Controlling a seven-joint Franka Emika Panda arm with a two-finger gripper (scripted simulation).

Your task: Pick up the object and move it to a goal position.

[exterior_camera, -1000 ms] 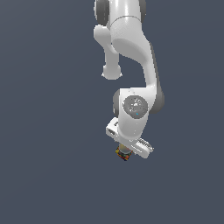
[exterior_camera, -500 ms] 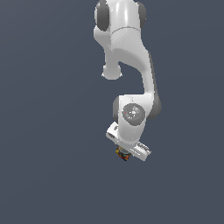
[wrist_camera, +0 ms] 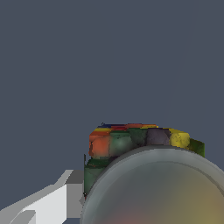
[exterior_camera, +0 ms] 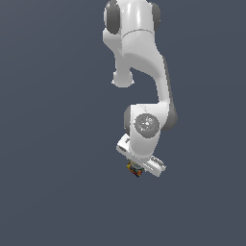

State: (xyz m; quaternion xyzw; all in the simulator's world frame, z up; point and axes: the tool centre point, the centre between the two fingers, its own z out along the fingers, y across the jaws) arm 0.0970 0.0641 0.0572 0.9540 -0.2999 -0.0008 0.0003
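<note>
From the exterior view only a sliver of the cube (exterior_camera: 133, 169) peeks out beneath the end effector (exterior_camera: 135, 171), tucked under the white arm (exterior_camera: 144, 129). The wrist view shows it close up: a mosaic of orange, red, yellow, green and blue squares, sitting right at the end effector with a grey finger (wrist_camera: 76, 186) against its side. The end effector looks clamped on the cube.
</note>
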